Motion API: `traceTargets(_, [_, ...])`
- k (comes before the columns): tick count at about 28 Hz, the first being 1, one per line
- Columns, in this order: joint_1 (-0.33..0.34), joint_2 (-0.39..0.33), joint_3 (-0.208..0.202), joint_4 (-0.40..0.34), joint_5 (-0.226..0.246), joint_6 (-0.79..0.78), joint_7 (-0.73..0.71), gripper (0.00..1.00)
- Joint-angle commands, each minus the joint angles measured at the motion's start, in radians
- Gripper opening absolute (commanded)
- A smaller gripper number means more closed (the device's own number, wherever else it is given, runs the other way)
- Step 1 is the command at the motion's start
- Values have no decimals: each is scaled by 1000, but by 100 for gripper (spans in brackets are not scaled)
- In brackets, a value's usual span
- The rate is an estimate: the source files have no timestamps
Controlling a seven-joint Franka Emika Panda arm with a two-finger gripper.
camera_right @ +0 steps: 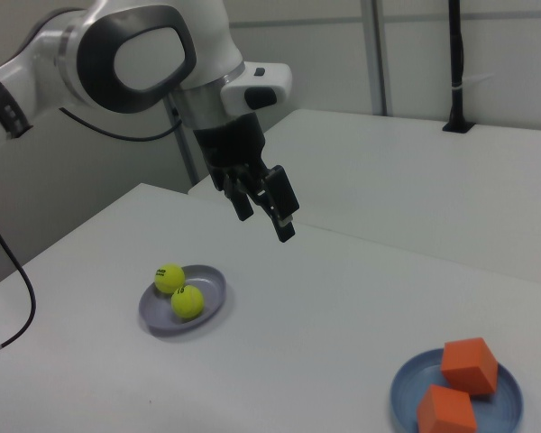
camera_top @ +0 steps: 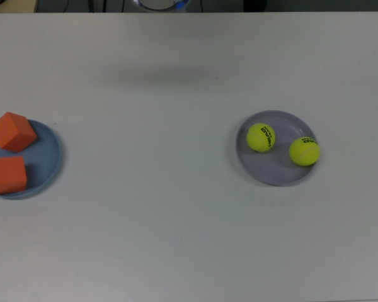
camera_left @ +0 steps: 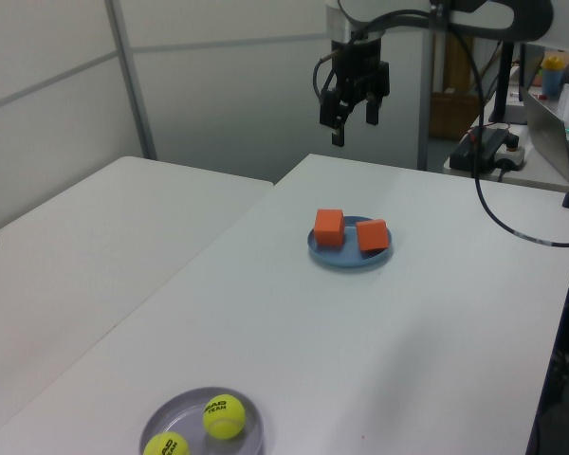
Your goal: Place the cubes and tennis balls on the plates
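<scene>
Two orange cubes (camera_top: 13, 131) (camera_top: 9, 174) lie on the light blue plate (camera_top: 53, 151) at the top view's left. On the lavender plate (camera_top: 274, 171), at the top view's right, rest two tennis balls (camera_top: 260, 137) (camera_top: 303, 151). My gripper (camera_left: 354, 128) hangs high in the air near the table's right edge in the left view, well above the cubes and nearer the camera. It is open and holds nothing. The right view shows the gripper (camera_right: 265, 221) high over the table, apart from the balls (camera_right: 169, 278) (camera_right: 187, 301). The top view does not show the gripper.
A second white table (camera_left: 95, 227) adjoins along the left view's left. A black cable (camera_left: 493, 237) droops from the arm over the table's right side in the left view. A black pole (camera_right: 455, 90) stands on the far table in the right view.
</scene>
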Motion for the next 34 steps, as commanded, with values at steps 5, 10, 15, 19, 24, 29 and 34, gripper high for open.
traceTargets(5, [-11, -47, -4, -9, 14, -44, -8, 100])
traceTargets(10, [-11, -48, -4, -9, 12, -44, -8, 100])
traceTargets(15, [-11, -51, -3, -9, 11, -44, -2, 100])
traceTargets(19, [-11, -51, -1, -8, 11, -44, -1, 100])
traceTargets(24, [-9, -70, -1, -11, 12, -46, -2, 100])
traceTargets(29, [-8, -70, 0, -11, 12, -57, -8, 100])
traceTargets(34, [-9, -71, 0, -11, 12, -61, -10, 100])
